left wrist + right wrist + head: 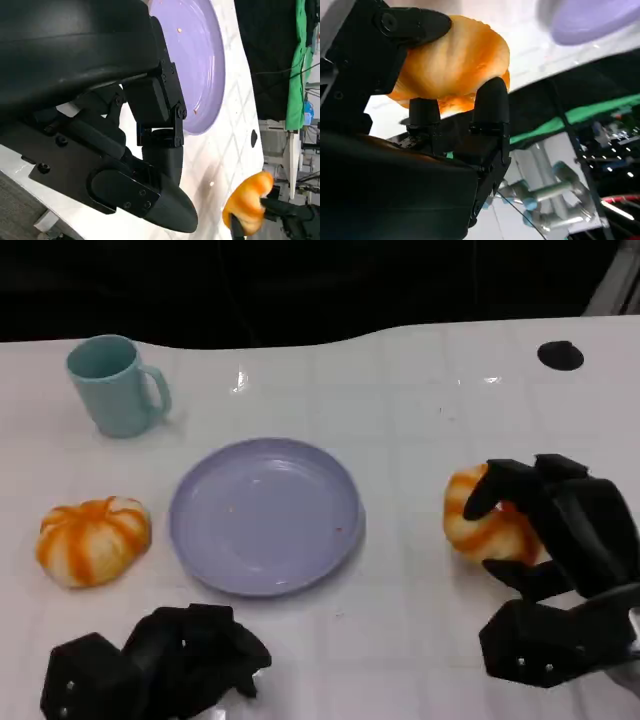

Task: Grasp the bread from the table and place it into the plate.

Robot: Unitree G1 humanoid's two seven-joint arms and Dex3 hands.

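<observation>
Gripping one orange-and-white bread roll [468, 520], the right hand [555, 540] sat at about three o'clock from the lavender plate [265, 515], its black fingers [505, 480] wrapped over the top and far side of the roll. The right wrist view showed the same roll [452, 65] pinched between fingers above and below, and the left wrist view caught it as an orange lump [247, 202] beyond the plate's rim [212, 75]. Whether the roll was touching the white table [420, 410] or was raised just off it could not be told from these angles.

Two rolls were counted in all: the held one and a second roll [93, 540] lying on the table at about nine o'clock from the plate, near its rim but apart from it. There was one plate, with nothing on it, and one teal mug [115, 385] standing upright at about ten o'clock, handle turned toward the right. A small black round mark [560, 355] sat at about two o'clock near the table's far edge.

No writing, brand or label could be read on any item.

The left hand [160, 660] lay at about seven o'clock, its fingers curled in, holding nothing.
</observation>
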